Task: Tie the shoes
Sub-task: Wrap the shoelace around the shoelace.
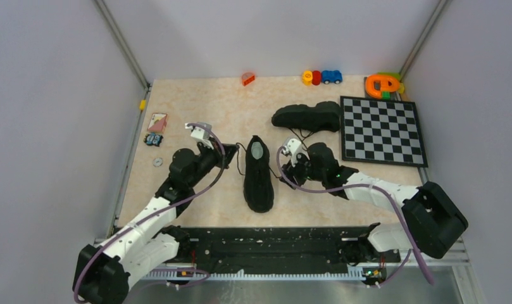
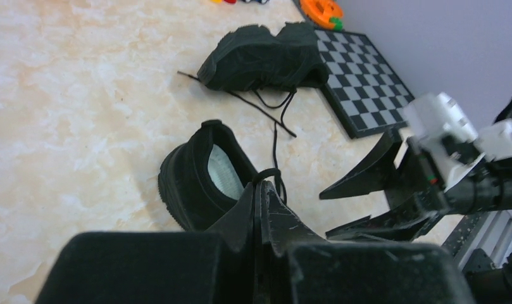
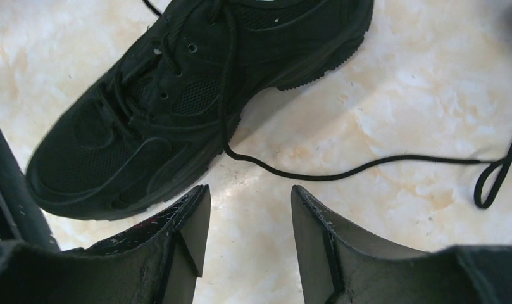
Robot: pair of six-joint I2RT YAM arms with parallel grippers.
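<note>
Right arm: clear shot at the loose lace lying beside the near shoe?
Probably yes. The right pincer is open, and the lace lies on bare table just ahead of it, beside the shoe, with nothing between.

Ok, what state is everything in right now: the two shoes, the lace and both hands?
near shoe: upright, untied.
far shoe: appears tipped on its side, untied.
near shoe's lace: loose, seemingly pinched at the left hand's tips.
left hand: shut, apparently on that lace.
right hand: open, nothing between its fingers, beside the near shoe.
</note>
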